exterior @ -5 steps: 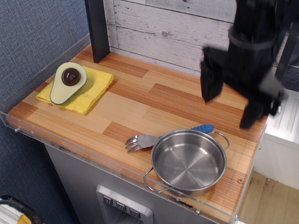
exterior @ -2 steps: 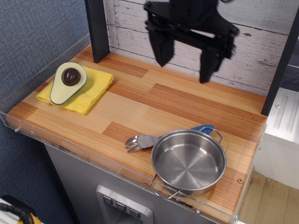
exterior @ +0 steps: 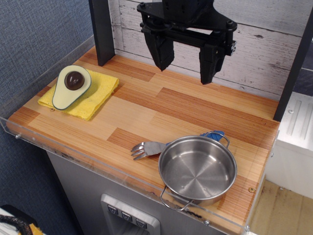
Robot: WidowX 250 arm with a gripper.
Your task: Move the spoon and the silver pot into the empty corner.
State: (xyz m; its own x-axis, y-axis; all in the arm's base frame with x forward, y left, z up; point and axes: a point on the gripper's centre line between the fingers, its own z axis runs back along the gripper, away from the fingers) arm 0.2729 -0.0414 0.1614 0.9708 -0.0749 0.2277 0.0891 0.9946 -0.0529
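We see only part of the spoon (exterior: 161, 145): its grey forked head pokes out to the left of the pot (exterior: 197, 169), a sliver of blue handle shows at the pot's far rim, and the middle of it is hidden behind or under the pot, so we cannot tell whether the two touch. The arm is cut off by the top edge, leaving just the black claw (exterior: 184, 58) in view, its two fingers spread wide apart with nothing between them, hanging above the far side of the table (exterior: 146, 107) in front of the whitewashed plank wall. The pot is shallow, round and shiny steel, empty inside, with one thin wire loop handle at its near edge and another at its far right. It sits at the near right of the striped wood top, close to the clear plastic rim (exterior: 73, 157) and just left of a small brass fitting (exterior: 251, 189) in the corner (exterior: 244, 196). Well apart, at the far left, an avocado half (exterior: 71, 86) with a dark pit rests on a folded yellow cloth (exterior: 93, 96).
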